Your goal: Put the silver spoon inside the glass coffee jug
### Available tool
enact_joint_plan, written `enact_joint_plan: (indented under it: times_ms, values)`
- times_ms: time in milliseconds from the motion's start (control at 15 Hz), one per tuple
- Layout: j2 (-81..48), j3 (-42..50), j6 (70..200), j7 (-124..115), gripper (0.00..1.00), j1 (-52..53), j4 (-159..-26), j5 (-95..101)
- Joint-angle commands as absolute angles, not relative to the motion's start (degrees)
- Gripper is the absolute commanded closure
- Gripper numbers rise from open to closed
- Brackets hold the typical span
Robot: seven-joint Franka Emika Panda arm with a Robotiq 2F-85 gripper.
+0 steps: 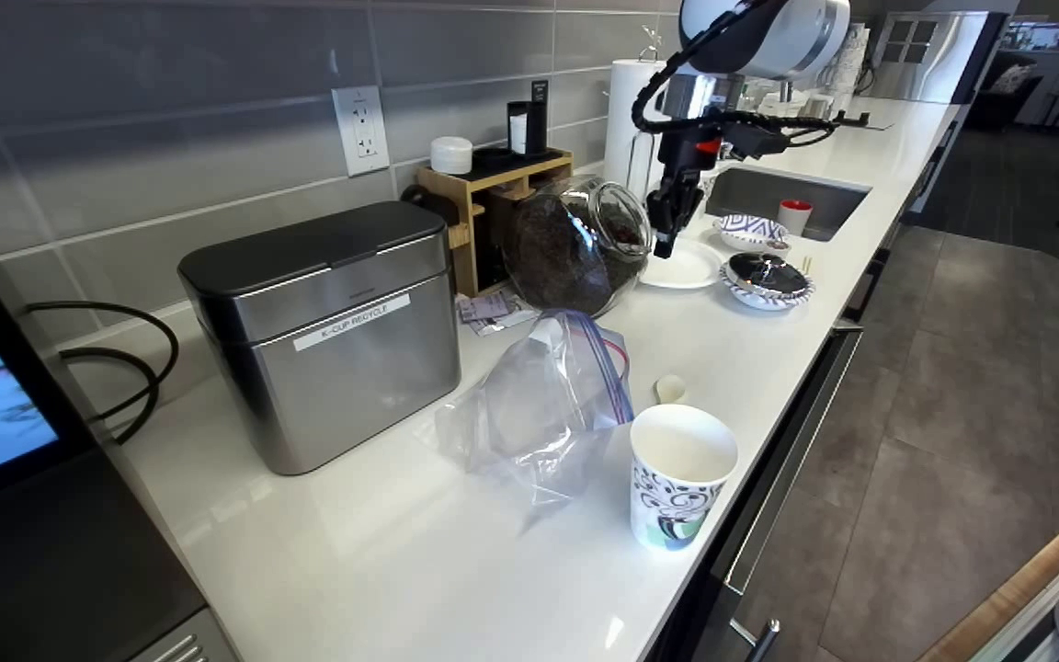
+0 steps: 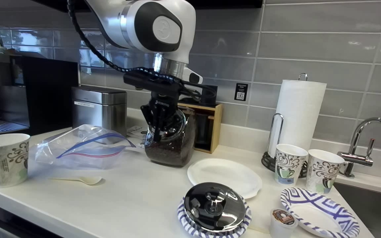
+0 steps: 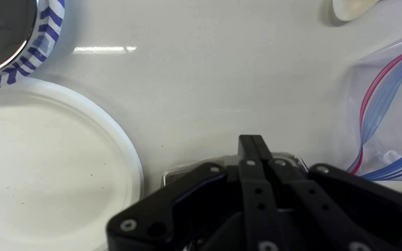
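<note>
Your hand (image 3: 252,139) points down with its two halves meeting flush and nothing showing between them; it sits just beside the mouth of the glass coffee jar (image 1: 571,248), and whether the two touch you can't tell. That mouth slants outward toward the hand, probably so that a spoon can go in without a steep reach. It is bare, which may explain the mirror-finish lid (image 2: 214,206) resting in a patterned paper bowl (image 2: 187,224) beyond the white plate (image 2: 223,175) from the hand: placed there, I'd guess, to leave you a free way in. No silver spoon shows; the only one in sight is a cream-coloured spoon (image 2: 86,180), well apart from the hand, lying between the zip bag (image 2: 88,145) and the front edge, its handle running toward a paper cup (image 2: 5,162). If that is the one meant, you have yet to grasp it, and the bag's loose film could snag you there. Around the hand, the glossy white tabletop (image 1: 382,561) throws back glare and runs along a grey tiled wall (image 2: 319,46); to one side of the hand stands the K-Cup recycle bin (image 1: 373,377), to the other the paper-towel roll (image 2: 301,115) and the steel sink (image 1: 750,191), while a dark tiled floor (image 1: 934,386) lies past the front edge.
</note>
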State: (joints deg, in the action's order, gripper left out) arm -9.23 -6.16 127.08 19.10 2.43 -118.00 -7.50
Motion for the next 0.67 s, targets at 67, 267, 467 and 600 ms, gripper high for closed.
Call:
enact_joint_plan:
  times_ms: [67, 267, 467, 600]
  values:
    - [-11.31, -6.16, 127.73, 17.81, 1.0, 2.95, -116.34, -6.65]
    - [-11.73, -6.32, 128.65, 18.02, 1.0, 2.8, -115.88, -7.78]
    - [-12.15, -6.4, 129.99, 18.01, 1.0, 2.72, -115.56, -8.4]
    - [-12.39, -6.45, 130.23, 17.93, 1.0, 2.73, -115.32, -8.6]
